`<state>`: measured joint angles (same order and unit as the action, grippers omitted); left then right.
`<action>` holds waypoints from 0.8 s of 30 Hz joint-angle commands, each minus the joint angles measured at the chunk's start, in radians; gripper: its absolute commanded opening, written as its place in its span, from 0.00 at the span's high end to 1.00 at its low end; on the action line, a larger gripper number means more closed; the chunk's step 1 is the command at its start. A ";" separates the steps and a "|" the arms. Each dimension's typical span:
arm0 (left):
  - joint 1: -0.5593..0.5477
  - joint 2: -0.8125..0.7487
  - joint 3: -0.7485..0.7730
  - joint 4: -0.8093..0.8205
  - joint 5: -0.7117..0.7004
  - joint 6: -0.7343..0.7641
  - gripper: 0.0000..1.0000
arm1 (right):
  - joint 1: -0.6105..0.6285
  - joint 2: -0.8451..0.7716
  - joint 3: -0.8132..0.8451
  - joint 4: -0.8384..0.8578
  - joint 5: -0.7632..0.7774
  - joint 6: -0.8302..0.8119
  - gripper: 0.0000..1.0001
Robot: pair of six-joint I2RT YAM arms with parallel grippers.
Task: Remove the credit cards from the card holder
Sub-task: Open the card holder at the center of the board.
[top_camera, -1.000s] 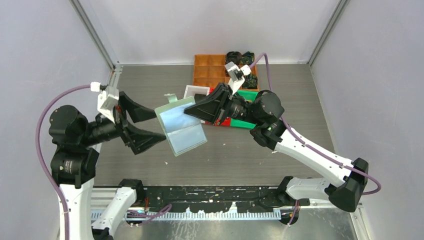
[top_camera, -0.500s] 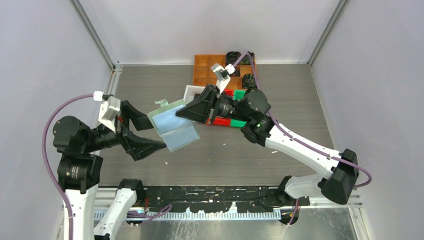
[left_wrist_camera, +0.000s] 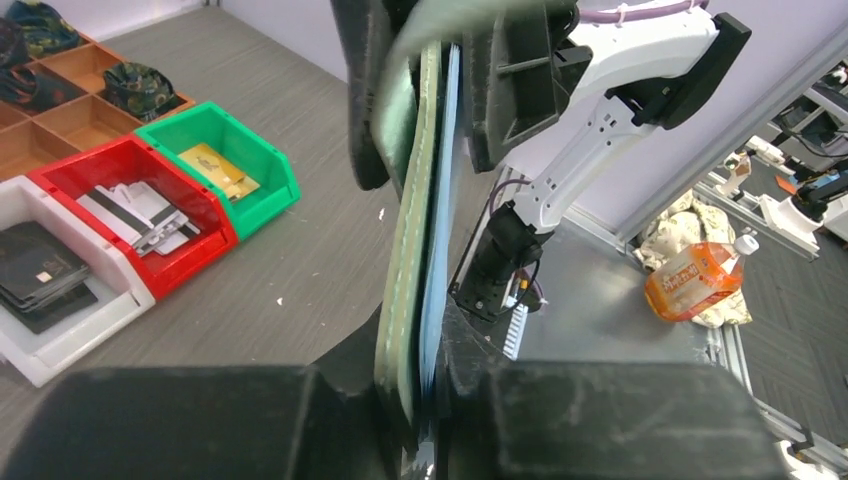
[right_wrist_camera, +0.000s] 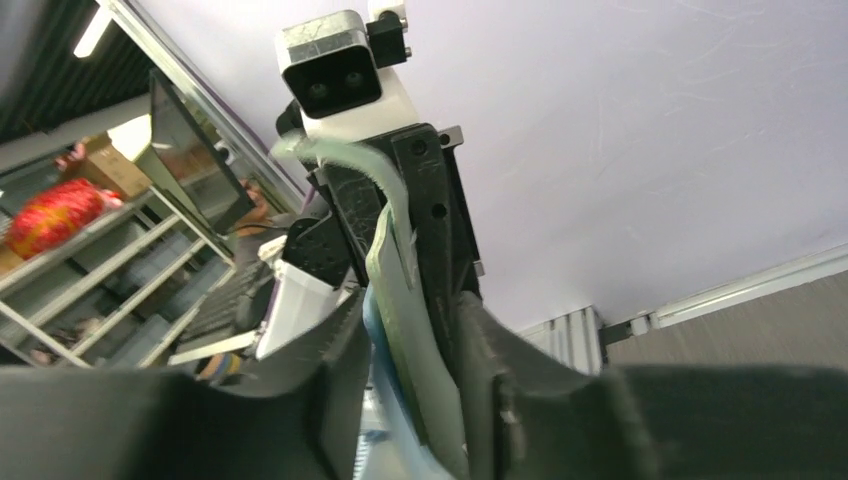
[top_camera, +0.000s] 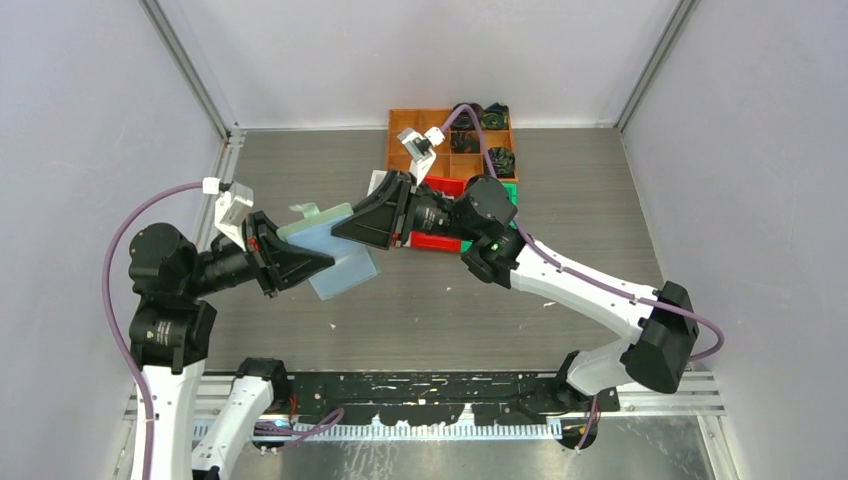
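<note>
Two grippers, one card holder, held clear of the table (top_camera: 520, 330).

Left gripper (top_camera: 318, 258): jaws closed on the card holder (top_camera: 335, 275), clamping its left end. The left wrist view shows the card holder edge-on, green cover and bluish pocket layer almost flat together, long edge running straight out from the left jaws to the right ones.

Right gripper (top_camera: 345, 230): jaws opening to let go of the holder, at the opposite end. Neither arm is nearer; both are at it.

No card edge shows from the pockets, so what remains inside cannot be told. Judgement: the next pull needs one gripper freed and the pocket mouth turned towards it.

Beyond, on the table, three bins:
- white bin (left_wrist_camera: 60, 345): black cards (left_wrist_camera: 35, 275), a stack, number unclear
- red bin (left_wrist_camera: 190, 265): silvery cards (left_wrist_camera: 135, 210), several
- green bin (left_wrist_camera: 265, 190): gold card (left_wrist_camera: 220, 170), at least one

Farthest: one orange tray (top_camera: 405, 130), with at least three dark fabric bundles (top_camera: 500, 160).
</note>
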<state>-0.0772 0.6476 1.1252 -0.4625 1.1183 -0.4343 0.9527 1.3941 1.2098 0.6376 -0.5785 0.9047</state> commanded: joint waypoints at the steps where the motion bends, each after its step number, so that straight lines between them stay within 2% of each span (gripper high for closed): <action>1: 0.000 -0.008 0.037 0.041 -0.011 -0.005 0.93 | 0.004 -0.025 0.034 0.102 0.025 0.005 0.43; 3: 0.000 0.003 0.059 0.046 -0.005 -0.031 0.99 | -0.001 -0.052 -0.007 0.093 0.024 -0.027 0.33; 8: 0.001 0.022 0.079 0.142 0.020 -0.201 1.00 | -0.043 -0.155 -0.149 0.074 -0.010 -0.079 0.24; 15: 0.001 0.057 0.098 0.249 0.023 -0.401 1.00 | -0.062 -0.295 -0.336 0.064 -0.050 -0.145 0.21; 24: 0.001 0.099 0.136 0.287 0.013 -0.486 1.00 | -0.062 -0.294 -0.333 0.086 -0.089 -0.143 0.22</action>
<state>-0.0772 0.7475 1.2079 -0.2657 1.1332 -0.8566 0.8883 1.1110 0.8524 0.6598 -0.6468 0.7826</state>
